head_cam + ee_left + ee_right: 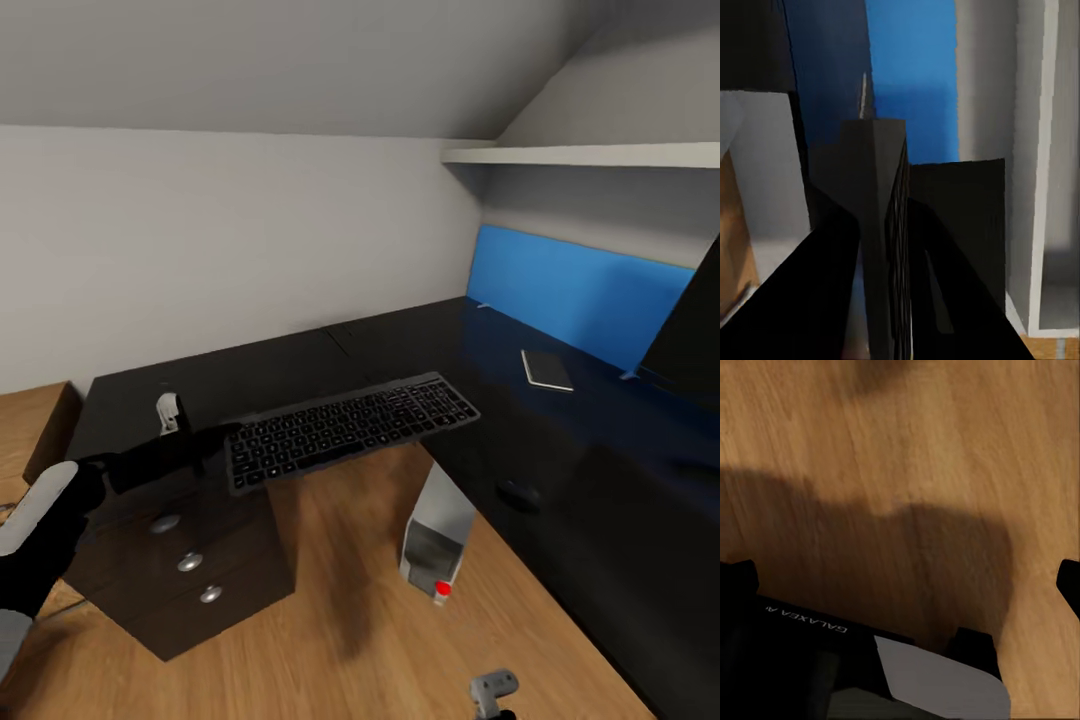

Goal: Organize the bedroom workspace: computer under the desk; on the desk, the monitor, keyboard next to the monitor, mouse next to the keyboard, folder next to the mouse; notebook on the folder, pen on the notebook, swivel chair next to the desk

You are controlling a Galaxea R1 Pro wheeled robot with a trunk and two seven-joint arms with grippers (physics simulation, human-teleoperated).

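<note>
The left arm reaches out flat, its end effector (222, 440) pinching one end of the keyboard (350, 428), held in the air beside the black surface (600, 440). The right end effector stands open and empty.

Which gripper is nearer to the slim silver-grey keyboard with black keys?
Left. The left gripper grips the slim silver-grey keyboard with black keys at its end, holding it in the air beside the black desk top. The right gripper is low over the wood floor, well apart.
</note>
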